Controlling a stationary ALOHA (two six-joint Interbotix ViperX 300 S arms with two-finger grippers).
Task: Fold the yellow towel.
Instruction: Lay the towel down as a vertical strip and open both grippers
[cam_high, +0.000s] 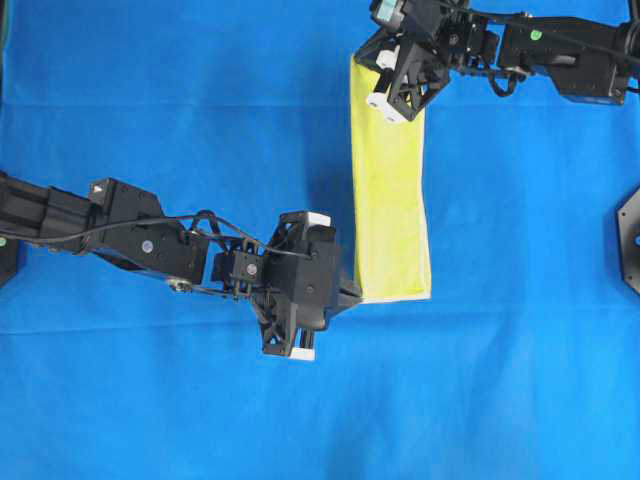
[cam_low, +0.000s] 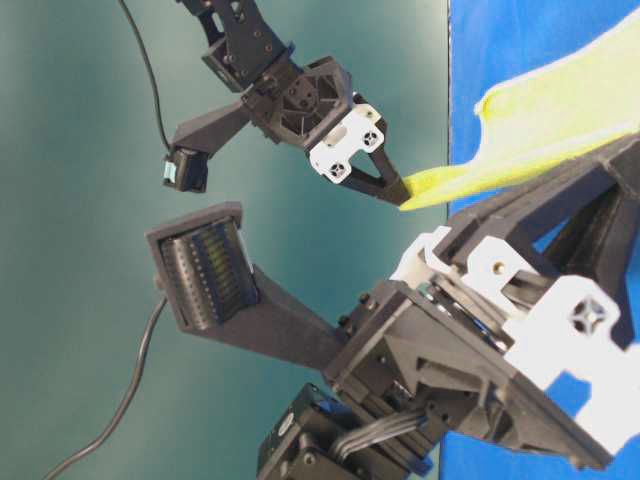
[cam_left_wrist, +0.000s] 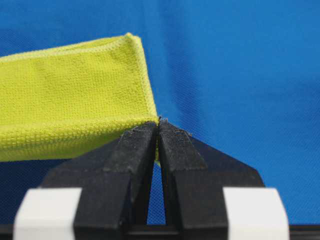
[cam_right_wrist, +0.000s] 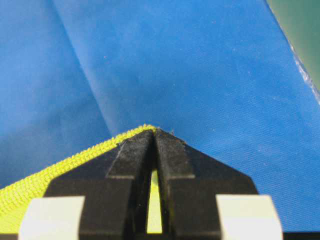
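The yellow towel (cam_high: 392, 200) shows from overhead as a narrow strip running front to back, right of centre on the blue cloth. My left gripper (cam_high: 352, 292) is shut on its near left corner; in the left wrist view the fingertips (cam_left_wrist: 158, 122) pinch that corner, and the towel (cam_left_wrist: 75, 100) stretches away to the left. My right gripper (cam_high: 362, 72) is shut on the far left corner. In the right wrist view the hem (cam_right_wrist: 50, 175) runs into its closed tips (cam_right_wrist: 155, 131). From table level the towel (cam_low: 560, 110) hangs lifted from the far gripper (cam_low: 402, 192).
A blue cloth (cam_high: 150, 100) covers the table, with a crease (cam_right_wrist: 80, 65) showing in the right wrist view. A black mount (cam_high: 630, 240) sits at the right edge. Both arms reach in from the sides, and a loose cable (cam_low: 120, 400) hangs at left.
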